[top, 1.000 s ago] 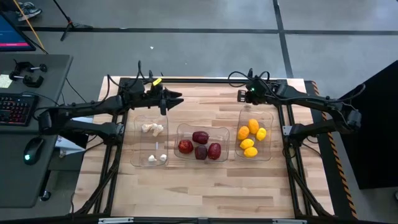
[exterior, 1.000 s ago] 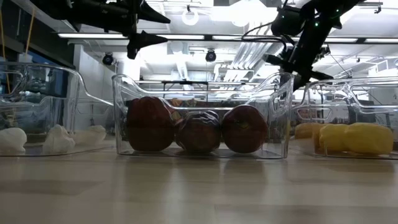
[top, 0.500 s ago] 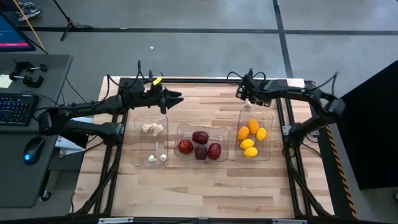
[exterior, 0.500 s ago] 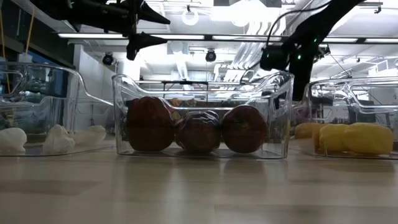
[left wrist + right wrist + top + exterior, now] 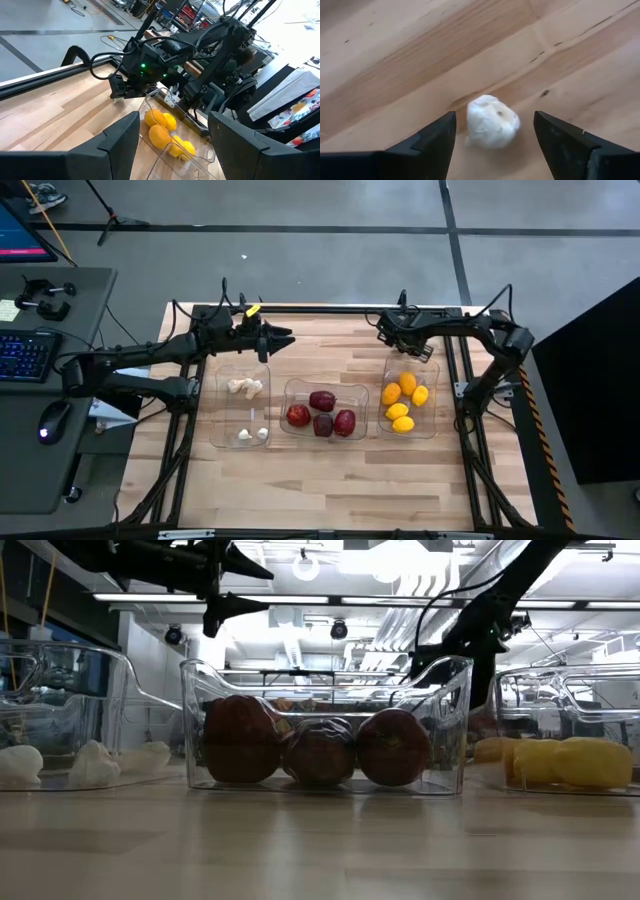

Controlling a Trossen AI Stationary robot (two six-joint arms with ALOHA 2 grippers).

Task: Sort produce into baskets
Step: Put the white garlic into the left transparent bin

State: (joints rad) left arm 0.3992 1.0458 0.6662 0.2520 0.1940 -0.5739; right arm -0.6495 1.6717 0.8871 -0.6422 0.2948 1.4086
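Right gripper [image 5: 492, 137]: spread, low over table [image 5: 395, 60], garlic piece [image 5: 492, 121] loose between fingers.
Left gripper [image 5: 283, 340]: spread, empty, high over table.

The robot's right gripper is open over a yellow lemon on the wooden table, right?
Not quite. The right gripper is open over a white garlic, not a yellow lemon, lying on the wooden table. The right wrist view shows it between the fingers.

A robotics lab: wooden worktable [image 5: 330, 470] on a metal frame, grey concrete floor [image 5: 300, 250], keyboard [image 5: 25, 352] desk at nine o'clock, ceiling strip lights [image 5: 330, 600].
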